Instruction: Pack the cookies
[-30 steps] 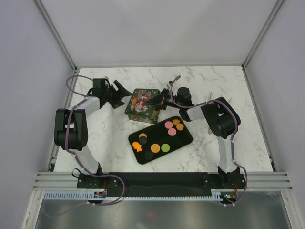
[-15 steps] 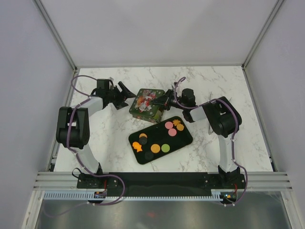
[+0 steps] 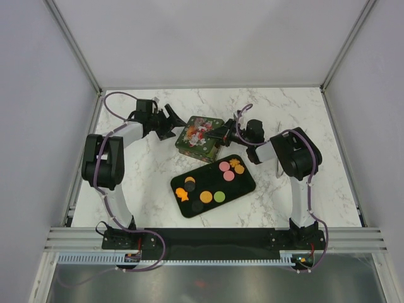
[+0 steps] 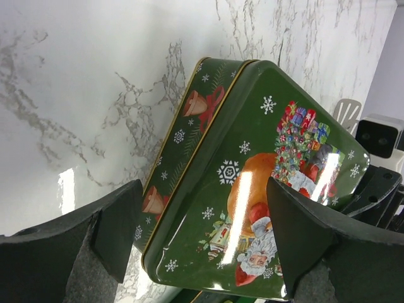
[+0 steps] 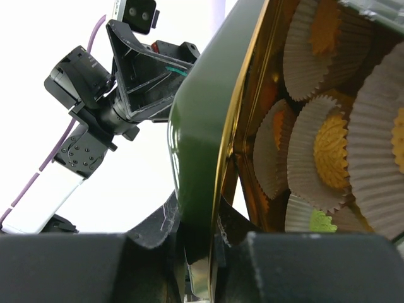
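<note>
I see the left gripper [image 3: 175,125] spread wide at the left side of the green Christmas tin [image 3: 197,137] toward the far middle of the table, its fingers flanking the tin's corner. The right gripper [image 3: 219,132] is pinched narrow on the tin's gold-edged rim at the right, and paper cups [image 5: 303,183] show inside. The cookies [image 3: 224,166] lie on the black tray [image 3: 243,184], just near of the tin.
</note>
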